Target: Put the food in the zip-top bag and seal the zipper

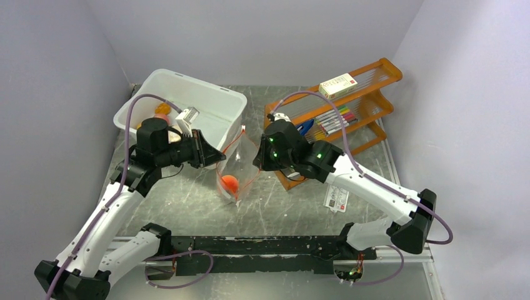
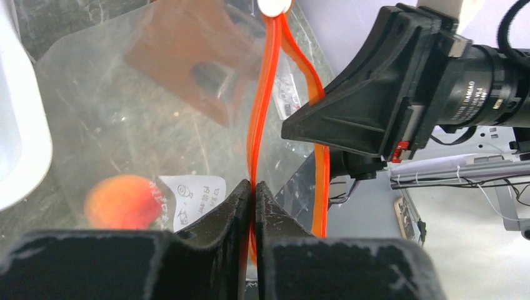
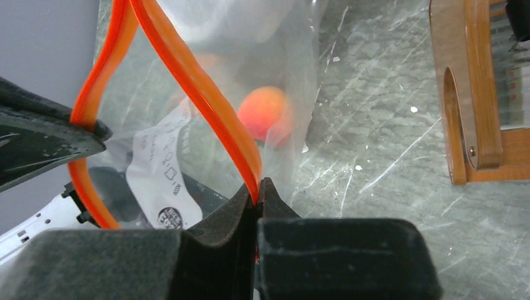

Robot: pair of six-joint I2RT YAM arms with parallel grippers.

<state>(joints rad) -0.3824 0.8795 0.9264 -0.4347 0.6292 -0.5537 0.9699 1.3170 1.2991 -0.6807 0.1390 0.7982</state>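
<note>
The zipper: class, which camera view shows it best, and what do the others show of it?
Right wrist view: the zipper is close, with both orange strips parted and one pinched in the right gripper. Left wrist view shows it pinched in the left gripper. Top view shows only thin red lines.

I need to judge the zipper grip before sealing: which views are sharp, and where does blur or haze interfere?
Left wrist: zipper sharp at the pinch, orange fruit hazy behind the bag. Right wrist: zipper soft near the lens, fruit out of focus, table crisp. Top external: even light, but the bag barely shows.
</note>
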